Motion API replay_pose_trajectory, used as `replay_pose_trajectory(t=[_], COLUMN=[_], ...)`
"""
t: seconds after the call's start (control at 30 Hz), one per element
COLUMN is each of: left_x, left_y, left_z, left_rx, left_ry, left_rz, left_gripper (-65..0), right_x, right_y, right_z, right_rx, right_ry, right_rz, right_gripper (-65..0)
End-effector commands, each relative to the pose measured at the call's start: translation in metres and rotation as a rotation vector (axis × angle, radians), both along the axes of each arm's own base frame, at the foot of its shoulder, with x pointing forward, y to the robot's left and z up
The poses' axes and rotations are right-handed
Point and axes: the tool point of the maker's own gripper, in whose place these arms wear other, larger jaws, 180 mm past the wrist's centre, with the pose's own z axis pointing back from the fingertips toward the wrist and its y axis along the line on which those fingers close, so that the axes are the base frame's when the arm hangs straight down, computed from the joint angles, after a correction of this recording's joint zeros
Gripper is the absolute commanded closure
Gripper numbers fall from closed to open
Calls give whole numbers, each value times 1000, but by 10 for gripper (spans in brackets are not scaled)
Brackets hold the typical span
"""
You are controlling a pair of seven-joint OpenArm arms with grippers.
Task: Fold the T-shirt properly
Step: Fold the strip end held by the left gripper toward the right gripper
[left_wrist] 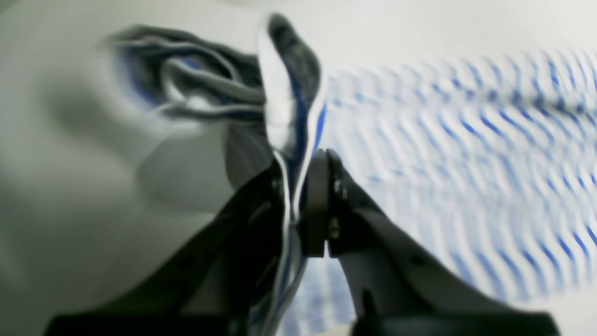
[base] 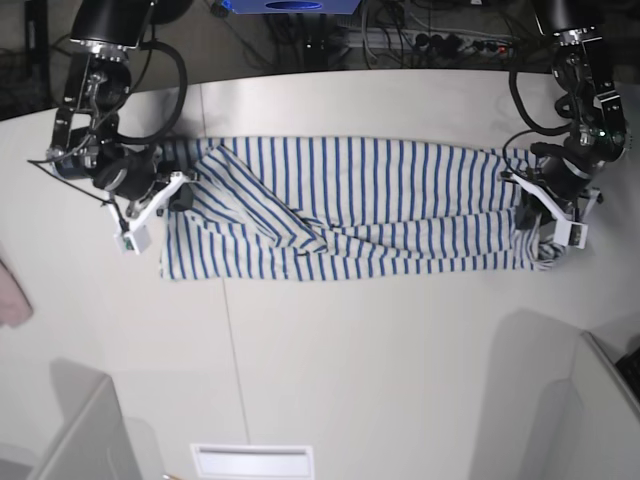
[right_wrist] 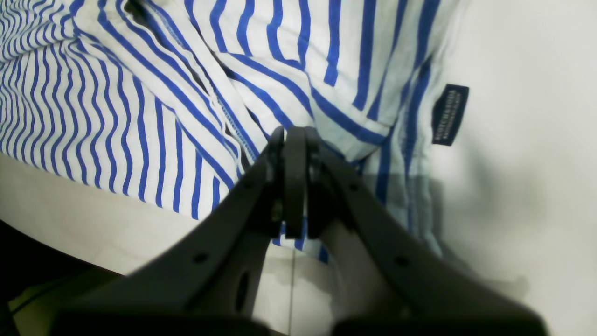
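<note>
The T-shirt (base: 380,200), white with thin blue stripes, lies stretched sideways across the white table (base: 400,340) as a long folded band between both arms. At its left end in the base view, my right gripper (base: 182,192) is shut on a pinch of the cloth; the right wrist view shows the gripper (right_wrist: 294,140) closed on the striped fabric (right_wrist: 140,107), with the small dark tag (right_wrist: 449,114) just to the right. At the band's right end, my left gripper (base: 535,212) is shut on the bunched edge, which rises between its pads in the left wrist view (left_wrist: 298,186).
A pink cloth (base: 12,295) pokes in at the table's left edge. Grey panels stand at the front left (base: 85,430) and front right (base: 595,400). A white slot (base: 252,460) sits at the front edge. Cables and gear line the back.
</note>
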Motion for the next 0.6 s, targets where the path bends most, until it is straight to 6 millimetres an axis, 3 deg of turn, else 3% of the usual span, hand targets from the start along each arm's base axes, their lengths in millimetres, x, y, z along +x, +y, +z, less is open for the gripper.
replay_pose_trajectory(t=[0.0, 0.23, 0.57], left_x=[8, 7, 20], left_y=[-3, -66, -125], left_z=[12, -15, -19], left_rx=[19, 55, 8], left_ry=[-44, 10, -5], left_rz=[-9, -130, -223], left_gripper=[0, 0, 0], right_x=[10, 10, 10], right_y=[2, 4, 4], right_z=[13, 12, 11], right_rx=[13, 17, 18], right_ry=[-54, -52, -48], right_rz=[-1, -1, -1], right_gripper=[0, 0, 0])
